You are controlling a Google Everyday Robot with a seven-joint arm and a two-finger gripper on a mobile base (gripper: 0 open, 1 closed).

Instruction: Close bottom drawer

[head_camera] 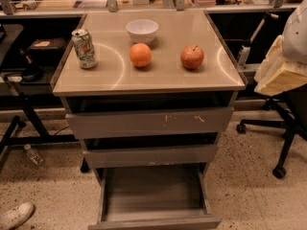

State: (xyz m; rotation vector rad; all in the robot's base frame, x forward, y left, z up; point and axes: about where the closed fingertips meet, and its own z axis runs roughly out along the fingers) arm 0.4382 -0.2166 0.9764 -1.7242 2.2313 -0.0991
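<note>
The bottom drawer (153,195) is the narrowest of three grey-brown wood-grain drawers in the cabinet. It is pulled far out toward me, and its shallow tray is empty. Its plain front panel (156,223) sits at the lower edge of the view. The mid-width drawer (151,155) and the widest drawer (148,122), which has white scratches, each stand out a little. My gripper (280,71) shows as a white and cream part of the arm at the right edge. It is level with the cabinet top, well above and to the right of the bottom drawer.
On the cabinet top (110,78) stand a drink can (84,48), a white bowl (142,30), an orange (140,55) and a red apple (192,57). An office chair base (280,143) is to the right. A shoe (15,215) and a bottle (32,155) lie on the floor to the left.
</note>
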